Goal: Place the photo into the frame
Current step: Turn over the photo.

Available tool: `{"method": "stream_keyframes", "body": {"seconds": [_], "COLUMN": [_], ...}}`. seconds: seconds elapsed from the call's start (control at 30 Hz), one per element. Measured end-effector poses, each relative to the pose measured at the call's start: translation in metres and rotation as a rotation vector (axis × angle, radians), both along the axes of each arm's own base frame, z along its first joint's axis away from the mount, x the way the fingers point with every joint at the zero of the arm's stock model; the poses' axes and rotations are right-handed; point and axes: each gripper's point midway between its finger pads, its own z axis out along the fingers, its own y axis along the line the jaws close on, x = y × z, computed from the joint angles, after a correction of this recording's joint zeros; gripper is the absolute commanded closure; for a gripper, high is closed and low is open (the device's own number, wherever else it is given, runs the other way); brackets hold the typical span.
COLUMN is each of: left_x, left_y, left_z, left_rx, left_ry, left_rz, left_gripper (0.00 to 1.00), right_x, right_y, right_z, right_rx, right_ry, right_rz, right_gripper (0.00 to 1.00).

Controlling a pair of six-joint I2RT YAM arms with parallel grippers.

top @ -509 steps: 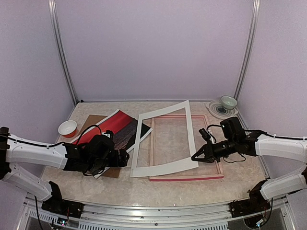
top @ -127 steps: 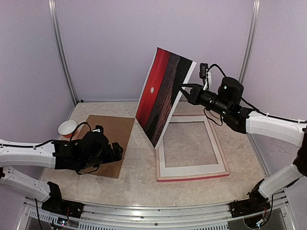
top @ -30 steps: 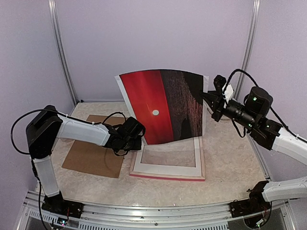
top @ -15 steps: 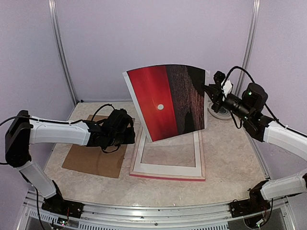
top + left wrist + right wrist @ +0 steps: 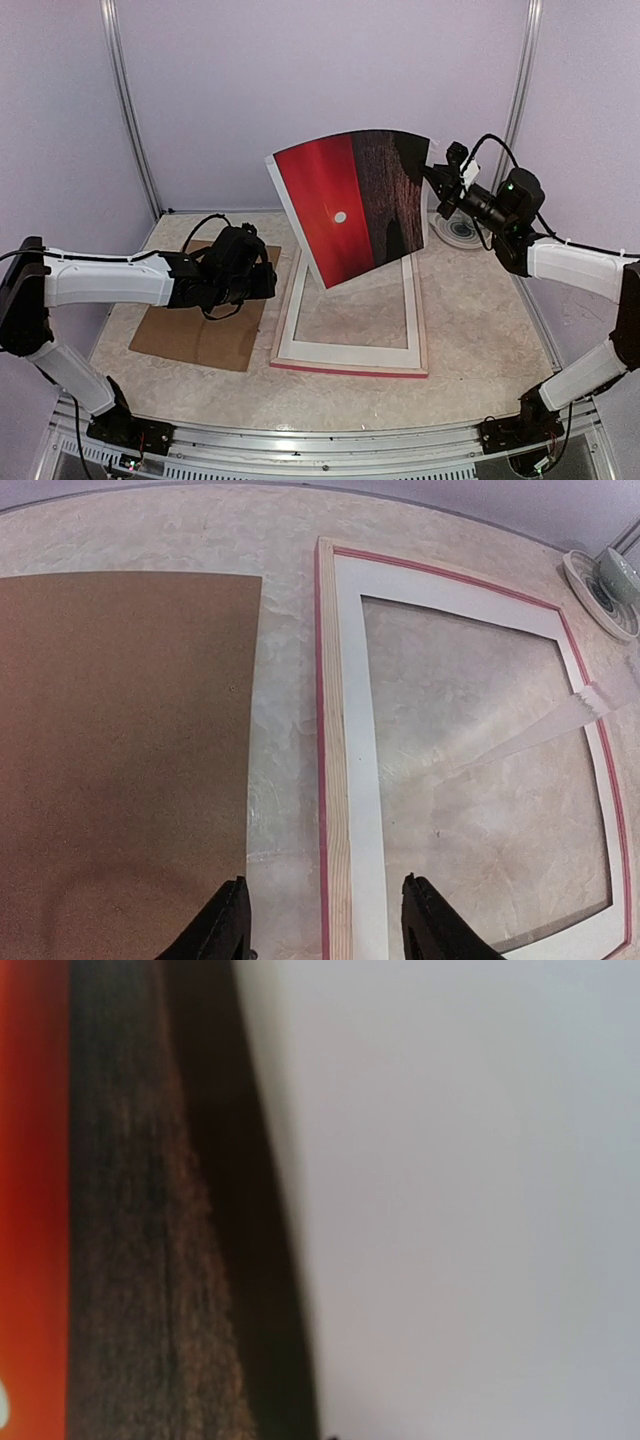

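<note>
The photo [image 5: 358, 205], a red sunset print with a small white sun and dark sea, hangs bowed in the air above the frame. My right gripper [image 5: 437, 180] is shut on its upper right edge. In the right wrist view the photo [image 5: 120, 1220] fills the left side and my fingers are hidden. The pink frame [image 5: 421, 330] lies back up on the table with the white mat [image 5: 340, 352] inside it. My left gripper [image 5: 268, 280] is open and empty, hovering over the frame's left rail [image 5: 335, 780]. The mat [image 5: 365, 820] lies inside that rail.
A plain brown backing board [image 5: 205, 325] lies left of the frame; it also shows in the left wrist view [image 5: 120, 740]. A small bowl on a patterned saucer [image 5: 458, 232] stands at the back right corner, visible in the left wrist view [image 5: 610, 585].
My right gripper has lifted the photo a little higher and to the right. My left arm has drawn back left from the frame's left edge and is now partly open.
</note>
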Motion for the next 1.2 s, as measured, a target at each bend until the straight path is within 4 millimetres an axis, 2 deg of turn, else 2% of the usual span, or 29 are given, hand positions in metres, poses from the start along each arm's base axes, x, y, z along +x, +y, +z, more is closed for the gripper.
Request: {"method": "stream_keyframes", "body": {"seconds": [0.3,0.67,0.97,1.07,1.2], "left_x": [-0.001,-0.003,-0.004,-0.004,-0.002], "left_y": [0.001,0.006,0.009,0.01,0.012], "left_z": [0.014,0.016,0.02,0.019,0.019], "left_rx": [-0.024,-0.016,-0.019,-0.015,-0.013], "left_ry": [-0.022,-0.021,-0.025,-0.022,-0.022], "left_rz": [0.0,0.006,0.01,0.011,0.016], "left_gripper": [0.48,0.48,0.48,0.48,0.48], "right_x": [0.028,0.08,0.101,0.106,0.114], "right_y": [0.001,-0.003,-0.003,-0.001,0.002], "right_z": [0.021,0.045,0.062,0.059,0.04], "right_rx": [0.065,0.131,0.183,0.186,0.172], "right_ry": [-0.084,-0.171,-0.221,-0.228,-0.213], "right_rz": [0.004,-0.096,-0.118,-0.119,-0.112], "right_gripper": [1.0,1.0,1.0,1.0,1.0]}}
